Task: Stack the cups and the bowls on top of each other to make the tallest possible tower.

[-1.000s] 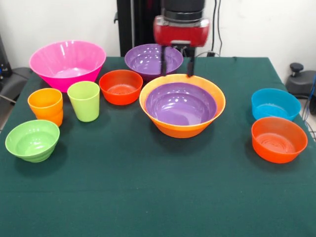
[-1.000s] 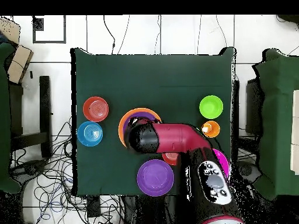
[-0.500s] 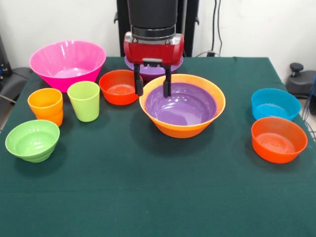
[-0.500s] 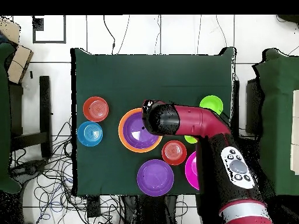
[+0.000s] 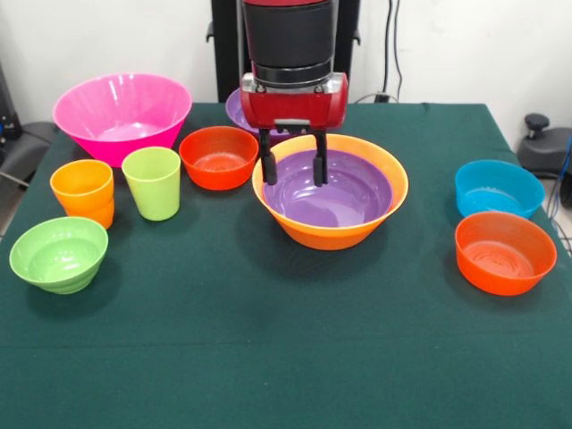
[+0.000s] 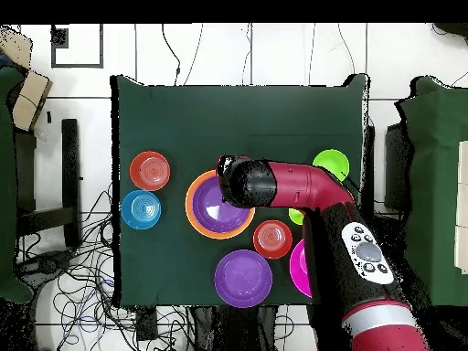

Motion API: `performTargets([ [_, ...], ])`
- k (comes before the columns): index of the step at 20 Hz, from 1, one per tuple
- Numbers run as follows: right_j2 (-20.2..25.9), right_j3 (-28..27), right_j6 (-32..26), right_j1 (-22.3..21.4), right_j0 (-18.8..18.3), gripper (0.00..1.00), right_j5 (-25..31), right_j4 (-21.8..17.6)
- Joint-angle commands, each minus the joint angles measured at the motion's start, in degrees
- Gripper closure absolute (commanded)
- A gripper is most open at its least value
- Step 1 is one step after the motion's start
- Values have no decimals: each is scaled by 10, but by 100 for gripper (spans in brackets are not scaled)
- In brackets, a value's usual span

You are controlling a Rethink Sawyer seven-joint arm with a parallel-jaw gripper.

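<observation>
The gripper (image 5: 293, 169) hangs with its fingers spread, empty, over the purple bowl (image 5: 332, 195) nested in the yellow-orange bowl (image 5: 344, 231). A red-orange bowl (image 5: 218, 157) sits just beside them.

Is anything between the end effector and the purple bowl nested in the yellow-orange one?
Nothing visible. The open end effector hangs at the near-left rim of the purple bowl, which sits inside the yellow-orange bowl and holds nothing.

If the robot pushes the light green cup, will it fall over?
Maybe. The lime green cup stands upright, taller than it is wide, so a high push could tip it. It looks like thin plastic, so probably light and slides easily. It would likely bump the orange cup beside it.
</observation>
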Motion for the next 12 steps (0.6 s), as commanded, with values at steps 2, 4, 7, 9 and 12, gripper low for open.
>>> performTargets([
  [2, 59, -56, -129, -8, -62, 0, 112, -26],
  [4, 73, -57, -136, 1, -81, 0, 111, -25],
  [7, 91, -62, -142, 8, -101, 0, 122, -26],
  [9, 100, -70, -141, 15, -108, 0, 132, -28],
  [12, 106, -77, -130, 22, -110, 0, 134, -35],
])
